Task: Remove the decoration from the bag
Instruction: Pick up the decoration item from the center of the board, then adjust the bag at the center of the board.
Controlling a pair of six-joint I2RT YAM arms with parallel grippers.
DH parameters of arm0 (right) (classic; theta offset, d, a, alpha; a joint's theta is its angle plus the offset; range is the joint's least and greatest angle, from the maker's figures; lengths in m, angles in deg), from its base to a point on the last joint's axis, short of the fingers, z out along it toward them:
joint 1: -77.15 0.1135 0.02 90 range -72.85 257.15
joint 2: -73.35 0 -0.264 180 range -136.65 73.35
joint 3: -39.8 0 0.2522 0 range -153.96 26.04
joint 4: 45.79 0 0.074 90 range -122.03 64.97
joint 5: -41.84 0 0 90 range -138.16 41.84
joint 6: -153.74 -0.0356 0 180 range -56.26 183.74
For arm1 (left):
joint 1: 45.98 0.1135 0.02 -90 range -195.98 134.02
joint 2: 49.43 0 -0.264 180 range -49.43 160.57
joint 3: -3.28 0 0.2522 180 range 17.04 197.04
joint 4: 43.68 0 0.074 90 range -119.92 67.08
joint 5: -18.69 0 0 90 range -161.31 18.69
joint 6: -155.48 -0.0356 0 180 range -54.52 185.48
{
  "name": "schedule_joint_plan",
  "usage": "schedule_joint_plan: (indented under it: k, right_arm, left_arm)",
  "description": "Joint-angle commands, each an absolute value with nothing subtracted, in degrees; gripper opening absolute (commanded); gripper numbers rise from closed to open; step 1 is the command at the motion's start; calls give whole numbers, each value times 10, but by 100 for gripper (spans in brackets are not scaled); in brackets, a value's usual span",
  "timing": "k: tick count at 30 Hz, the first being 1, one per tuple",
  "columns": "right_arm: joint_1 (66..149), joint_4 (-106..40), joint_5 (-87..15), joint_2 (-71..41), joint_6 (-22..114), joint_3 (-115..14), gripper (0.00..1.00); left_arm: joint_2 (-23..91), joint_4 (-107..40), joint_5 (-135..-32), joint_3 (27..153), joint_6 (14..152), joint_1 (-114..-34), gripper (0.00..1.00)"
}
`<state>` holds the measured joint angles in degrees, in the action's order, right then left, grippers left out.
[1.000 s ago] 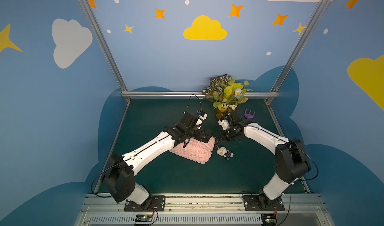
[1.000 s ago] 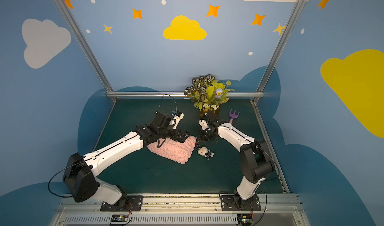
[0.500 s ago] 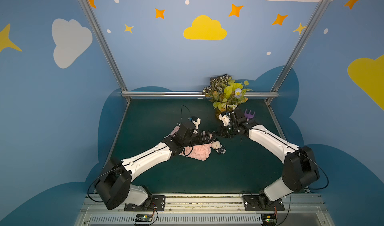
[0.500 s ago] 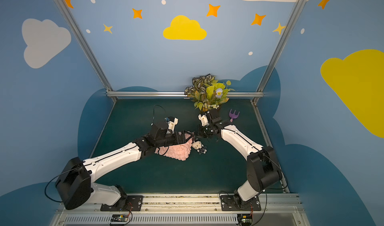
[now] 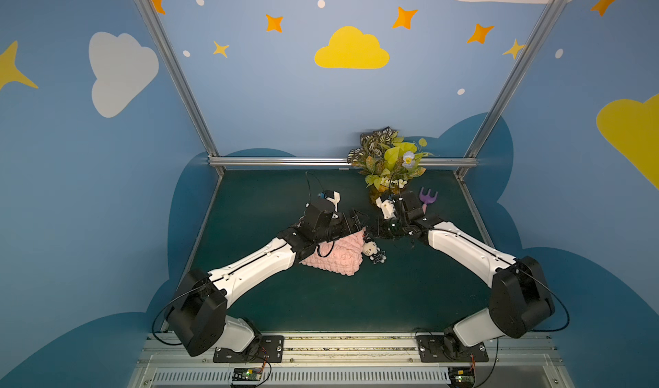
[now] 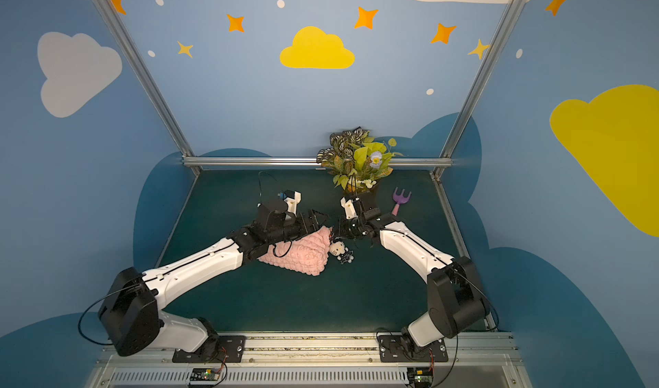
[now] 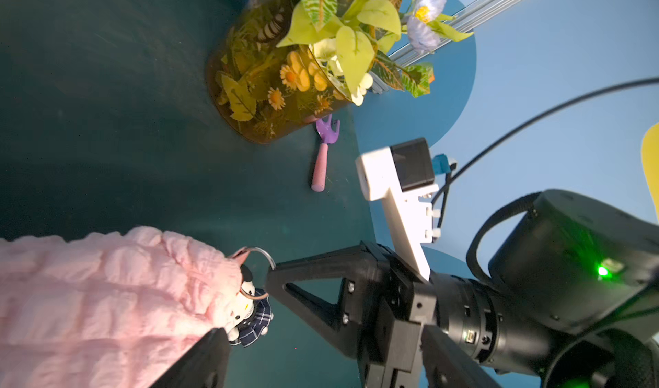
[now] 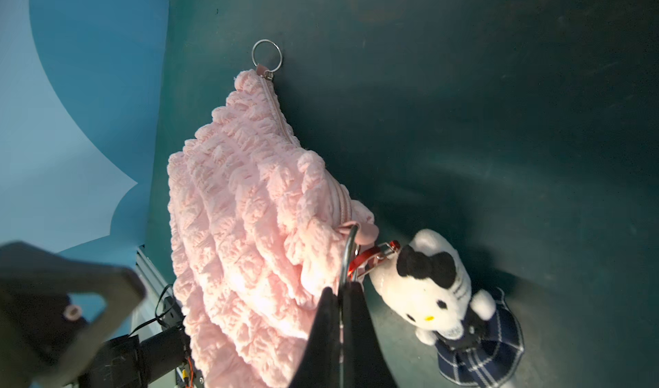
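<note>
Dark green tabletop (image 5: 392, 297) carries bag (image 5: 338, 259), decoration (image 5: 371, 250), potted plant (image 5: 388, 161) and seemingly a toy rake (image 5: 427, 197).

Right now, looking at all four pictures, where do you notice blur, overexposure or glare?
Left wrist view: the plant pot is smeared, the bag washed out, a green light flares. Right wrist view: the decoration is sharp, the bag's nearest folds bleached. Both top views: evenly lit.

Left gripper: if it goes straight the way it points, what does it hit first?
Probably the corner of the bag where the decoration hangs; the right gripper, pinching its ring, sits just beyond. Depth unclear.
</note>
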<state>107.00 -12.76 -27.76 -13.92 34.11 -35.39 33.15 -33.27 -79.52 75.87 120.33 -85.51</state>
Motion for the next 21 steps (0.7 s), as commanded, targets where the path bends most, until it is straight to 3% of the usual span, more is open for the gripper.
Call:
schedule_joint_plan:
  k: [1, 8, 17, 21]
  right_arm:
    - [1074, -145, -288, -119, 360, -352, 0]
    - [1071, -43, -328, -159, 406, -389, 0]
    - [1069, -55, -310, -198, 401, -386, 0]
    - [1070, -49, -299, -209, 403, -394, 0]
  left_arm:
    - [314, -318, -835, 747, 1156, -850, 86]
    - [205, -235, -864, 691, 1084, -859, 88]
    - [92, -208, -827, 536, 1128, -932, 88]
    - [105, -227, -810, 506, 1143, -937, 88]
